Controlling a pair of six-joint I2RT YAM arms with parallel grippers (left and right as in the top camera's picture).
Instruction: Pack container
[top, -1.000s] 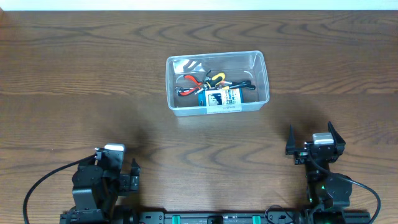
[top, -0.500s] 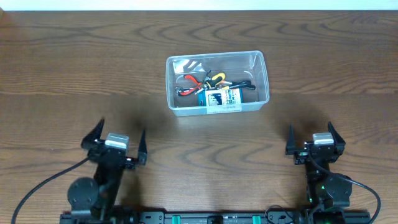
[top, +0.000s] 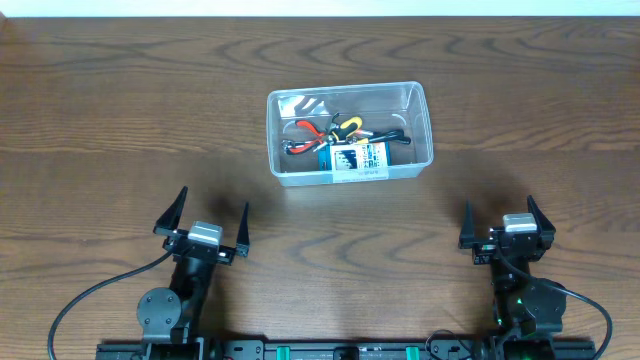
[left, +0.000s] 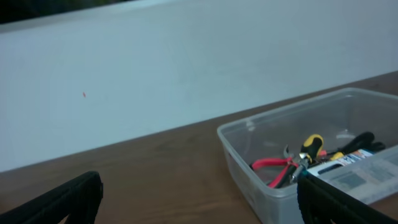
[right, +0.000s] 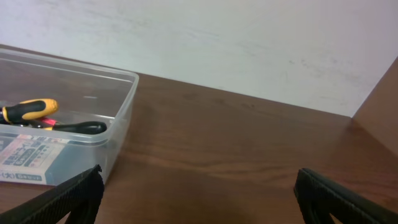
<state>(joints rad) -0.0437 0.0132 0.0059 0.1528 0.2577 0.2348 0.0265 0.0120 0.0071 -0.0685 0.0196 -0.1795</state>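
The clear plastic container (top: 349, 133) stands at the table's middle, toward the back. It holds red-handled pliers (top: 305, 137), a yellow and black tool (top: 347, 125), a black tool and a white and blue packet (top: 357, 157). It also shows at the right of the left wrist view (left: 292, 134) and at the left of the right wrist view (right: 118, 118). My left gripper (top: 208, 221) is open and empty near the front left, short of the container. My right gripper (top: 503, 220) is open and empty at the front right.
The wooden table (top: 120, 120) stretches around the container. A white wall (right: 249, 43) rises behind the table's far edge. Black cables run from both arm bases at the front edge.
My left arm has swung up and forward from a folded pose, and its gripper now points toward the container with jaws spread. The right arm and the container have not moved.
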